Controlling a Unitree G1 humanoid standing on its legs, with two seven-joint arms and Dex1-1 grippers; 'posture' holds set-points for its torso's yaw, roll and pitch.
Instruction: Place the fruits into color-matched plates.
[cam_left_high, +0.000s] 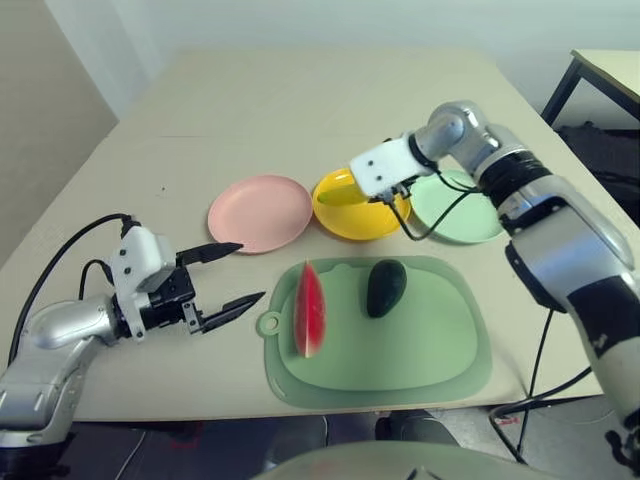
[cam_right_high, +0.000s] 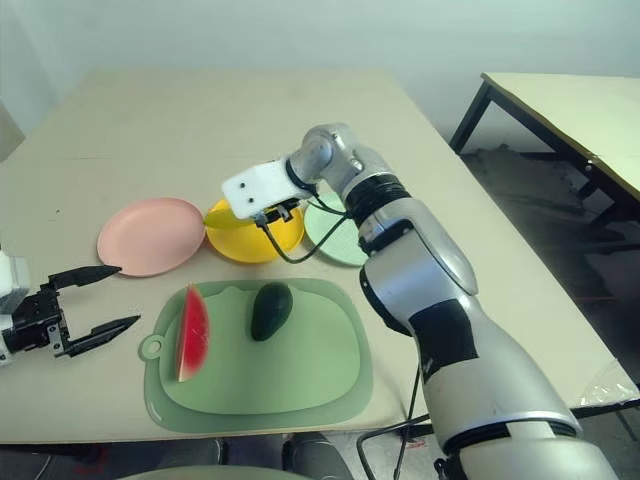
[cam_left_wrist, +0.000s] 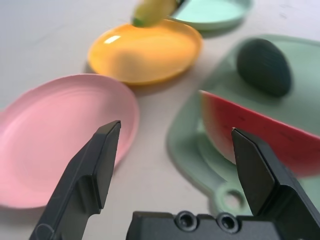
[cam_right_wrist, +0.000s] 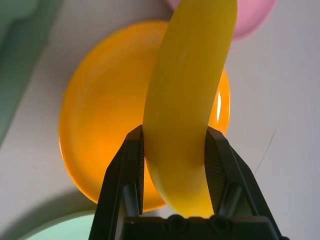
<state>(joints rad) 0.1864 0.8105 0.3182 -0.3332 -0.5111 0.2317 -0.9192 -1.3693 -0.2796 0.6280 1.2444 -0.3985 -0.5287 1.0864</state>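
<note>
Nearest, on the big pale green cutting mat (cam_left_high: 400, 360) with the ring tab: red watermelon wedge with green rind (cam_left_high: 309, 312) on the left part, dark green oval avocado (cam_left_high: 386, 287) beside it, apart, both unsorted, presumably parked there as the pick-up spot. Left gripper (cam_left_high: 254, 272), black two-fingered, is off the mat's left side, jaws wide apart, nothing between them; the wedge lies on that side, so this arm looks the handy one for it (my guess, pink being the match). Farther back, a row of three round shallow plastic plates: pink (cam_left_high: 260, 213) on the left, yellow (cam_left_high: 362, 228) in the middle, mint green (cam_left_high: 455, 212) on the right, likely spread out so each fruit gets its own colour. Right gripper (cam_right_wrist: 174, 131) is over the yellow plate, its two black fingers clamped on the sides of the curved yellow banana (cam_right_wrist: 186, 100) toward one end, probably so the long free part can go down first. Banana is above the yellow plate, not let go, free end reaching over the rim toward the pink side; a small shift inward before release would probably keep it from tipping out. Avocado should then suit mint green.
</note>
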